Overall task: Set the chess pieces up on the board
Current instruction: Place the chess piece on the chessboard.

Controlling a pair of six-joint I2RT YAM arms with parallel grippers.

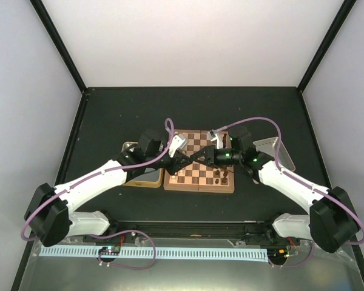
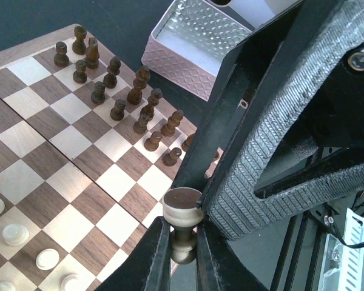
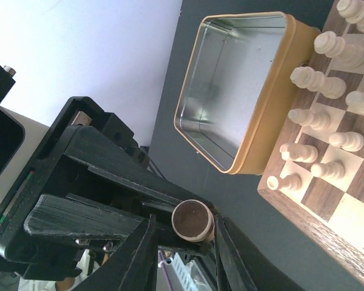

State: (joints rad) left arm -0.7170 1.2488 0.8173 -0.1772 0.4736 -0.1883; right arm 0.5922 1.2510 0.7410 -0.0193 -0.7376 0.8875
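Fig.: L fingers (image 2: 155, 257) closed on light chess piece (image 2: 182, 209), held above chessboard (image 2: 67, 227). R fingers (image 3: 136, 260) flank same piece; whether they grip it can't be told.

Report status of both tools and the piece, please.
Left tool shut on a light piece over the board. Right tool around the same piece, grip unclear. Nothing seen in the way.

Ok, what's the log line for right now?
left hand: shut on light piece | right hand: flanking same piece, grip unclear | step: handover above board
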